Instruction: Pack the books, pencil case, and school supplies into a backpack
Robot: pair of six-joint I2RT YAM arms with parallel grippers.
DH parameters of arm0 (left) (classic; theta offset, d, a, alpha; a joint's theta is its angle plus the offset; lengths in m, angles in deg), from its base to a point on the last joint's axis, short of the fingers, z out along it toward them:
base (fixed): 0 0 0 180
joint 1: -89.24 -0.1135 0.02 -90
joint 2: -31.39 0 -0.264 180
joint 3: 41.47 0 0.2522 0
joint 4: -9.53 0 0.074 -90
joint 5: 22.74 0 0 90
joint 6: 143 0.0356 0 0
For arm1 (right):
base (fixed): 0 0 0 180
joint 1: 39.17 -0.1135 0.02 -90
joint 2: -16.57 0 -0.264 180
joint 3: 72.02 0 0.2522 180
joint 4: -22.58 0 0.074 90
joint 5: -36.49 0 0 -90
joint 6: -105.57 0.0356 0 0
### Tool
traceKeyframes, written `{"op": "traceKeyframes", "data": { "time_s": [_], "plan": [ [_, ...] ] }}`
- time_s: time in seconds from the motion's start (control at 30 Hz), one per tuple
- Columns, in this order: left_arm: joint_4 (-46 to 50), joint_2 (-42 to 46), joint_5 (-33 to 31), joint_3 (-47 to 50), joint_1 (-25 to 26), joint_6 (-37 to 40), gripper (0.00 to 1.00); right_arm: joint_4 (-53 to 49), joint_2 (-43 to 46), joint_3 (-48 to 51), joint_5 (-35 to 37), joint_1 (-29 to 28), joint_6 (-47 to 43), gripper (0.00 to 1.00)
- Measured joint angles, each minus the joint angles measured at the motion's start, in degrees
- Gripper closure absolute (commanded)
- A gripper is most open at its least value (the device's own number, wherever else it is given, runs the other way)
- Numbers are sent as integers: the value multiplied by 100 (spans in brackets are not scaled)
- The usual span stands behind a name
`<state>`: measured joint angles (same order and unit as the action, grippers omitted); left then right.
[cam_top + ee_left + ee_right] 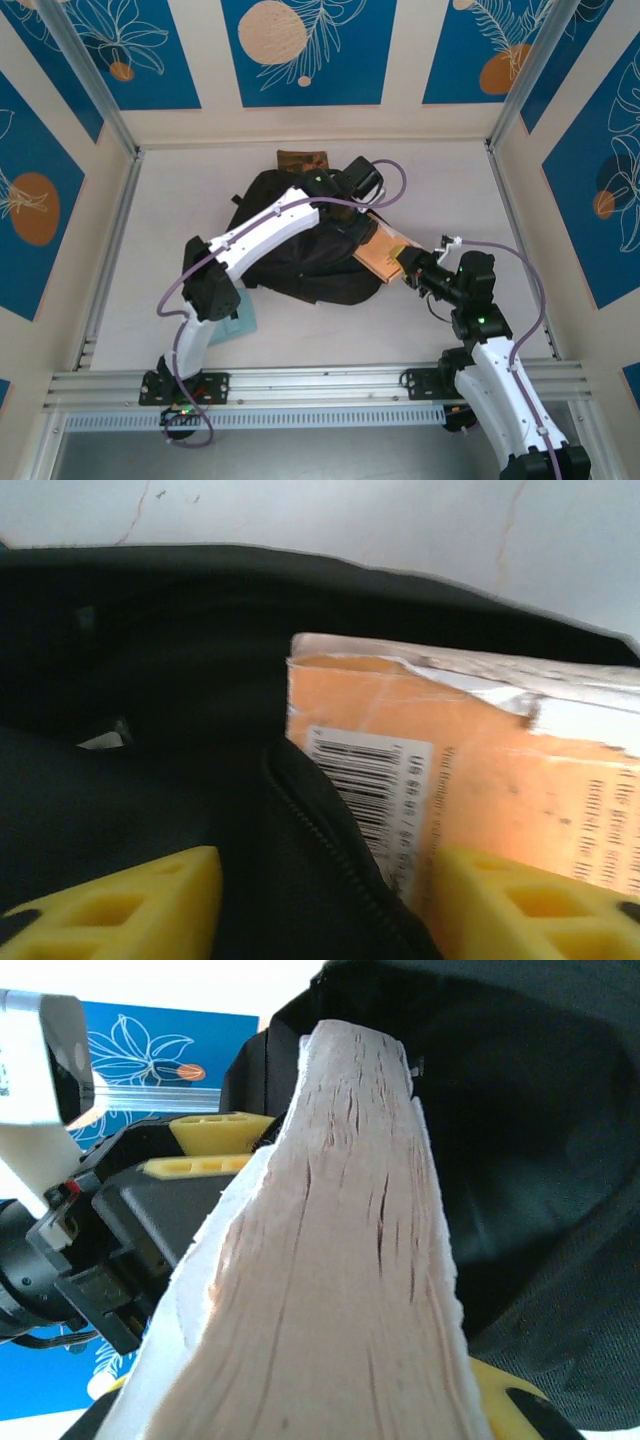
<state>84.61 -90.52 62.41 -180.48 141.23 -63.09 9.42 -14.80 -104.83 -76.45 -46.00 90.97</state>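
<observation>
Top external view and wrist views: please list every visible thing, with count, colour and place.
backpack: one, black, middle of the table.
orange book: one, orange, partly inside the backpack's right side.
brown book: one, dark brown, at the backpack's far edge.
teal piece: one, light teal, on the table under the left arm.
table: one, whitish, beneath everything.
left arm: one, white and black, reaching over the backpack.
right arm: one, white and black, near right.
left fingers: two, yellow, apart, above the backpack's zip.
right fingers: two, yellow, shut on the orange book.
</observation>
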Motion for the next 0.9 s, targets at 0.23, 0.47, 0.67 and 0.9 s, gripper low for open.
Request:
{"op": "traceKeyframes", "data": {
  "time_s": [0.23,0.47,0.67,0.9],
  "plan": [
    [122,-74,-348,-92,0,17,100,-22,11,13,-7,0,-74,100],
    [-164,474,-413,411,-37,-31,100,-750,151,-291,149,-2,-590,100],
    [-957,2157,-426,1786,-223,-275,100,-973,452,-422,404,-11,-793,100],
    [-1596,3366,-466,2739,-323,-496,100,-1110,448,-420,769,-11,-793,100]
  ]
}}
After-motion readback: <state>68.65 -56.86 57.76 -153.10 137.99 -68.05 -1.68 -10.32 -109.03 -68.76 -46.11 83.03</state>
